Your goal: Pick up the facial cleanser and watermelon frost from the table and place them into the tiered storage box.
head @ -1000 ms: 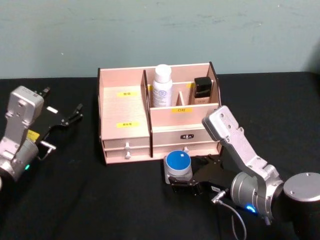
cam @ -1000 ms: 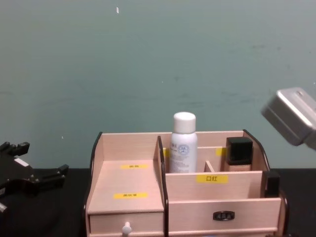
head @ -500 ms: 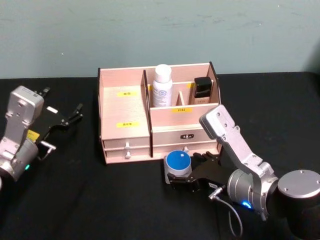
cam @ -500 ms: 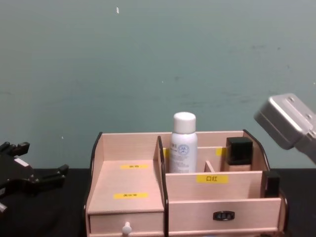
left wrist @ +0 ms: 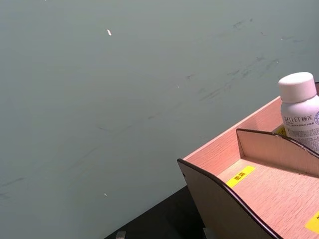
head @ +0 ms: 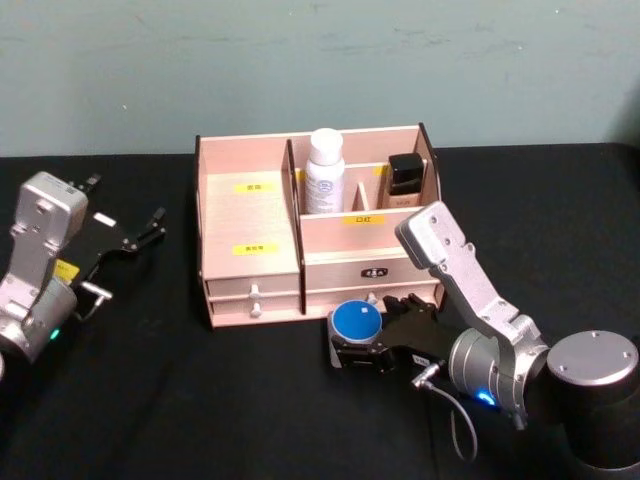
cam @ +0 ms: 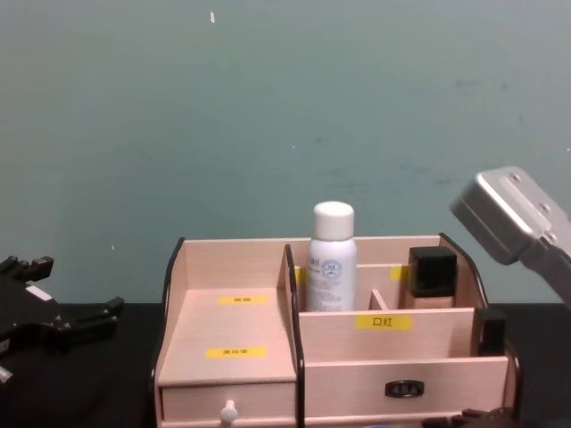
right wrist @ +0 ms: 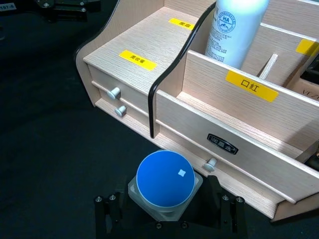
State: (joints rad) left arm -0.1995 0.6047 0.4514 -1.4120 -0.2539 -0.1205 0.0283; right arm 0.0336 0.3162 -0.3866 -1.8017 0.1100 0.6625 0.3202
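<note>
Blue-lidded jar (right wrist: 165, 181) sits between the right gripper's (right wrist: 167, 218) open fingers (white bottle (right wrist: 234, 30) reads "HA").

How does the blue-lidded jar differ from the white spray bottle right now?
The blue-lidded jar is squat; the white spray bottle is tall and slim. The jar sits on the black table in front of the storage box; the bottle stands inside a rear compartment. The right gripper brackets the jar; nothing touches the bottle. Both stand upright.

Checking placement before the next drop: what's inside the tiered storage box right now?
The tiered storage box holds a white bottle and a black-capped bottle in its rear compartments. Drawer contents are hidden.
</note>
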